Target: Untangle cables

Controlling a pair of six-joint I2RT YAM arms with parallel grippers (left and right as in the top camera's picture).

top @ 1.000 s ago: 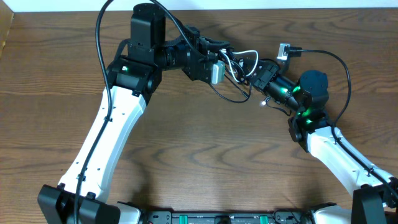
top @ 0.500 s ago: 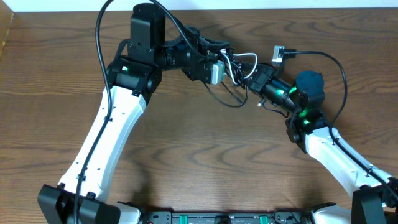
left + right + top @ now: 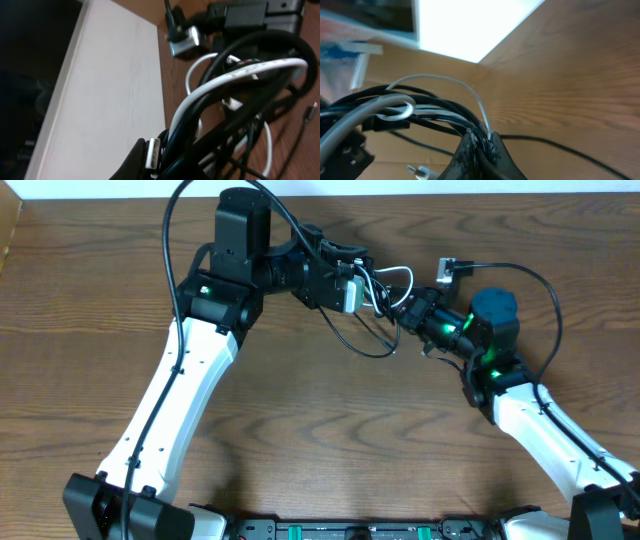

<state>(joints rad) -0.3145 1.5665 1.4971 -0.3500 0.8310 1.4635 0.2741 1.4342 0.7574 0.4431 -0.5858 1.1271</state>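
**A:** What is the right claw doing?

**B:** The right claw (image 3: 481, 146) is pinched closed on the cables (image 3: 420, 112). In its wrist view several black strands and one thin pale wire run straight in between the fingers.

**A:** And the left one?

**B:** The left claw (image 3: 357, 286) is closed as well, with the same bundle coming out of it. Its wrist view shows a white wire (image 3: 240, 72) arching over thicker black strands close to the lens.

**A:** So where does the tangle sit?

**B:** It sits toward the far side of the bench (image 3: 330, 430), about the middle, strung between the two claws, which almost meet. A black loop (image 3: 365, 345) sags from the knot toward the near side.

**A:** What else is around it?

**B:** The right arm's own silver wrist camera sits just far-right of the right claw. Its black lead (image 3: 553, 300) sweeps out to the right and curls back behind that arm. A white strip (image 3: 450, 188) runs along the bench's far edge.

**A:** Does anything block the view?

**B:** From overhead the claw bodies cover the spot where the strands cross, so I cannot tell which wire passes over which. The left arm's own thick cord (image 3: 170, 240) arcs beside its upper links, well left of the tangle.
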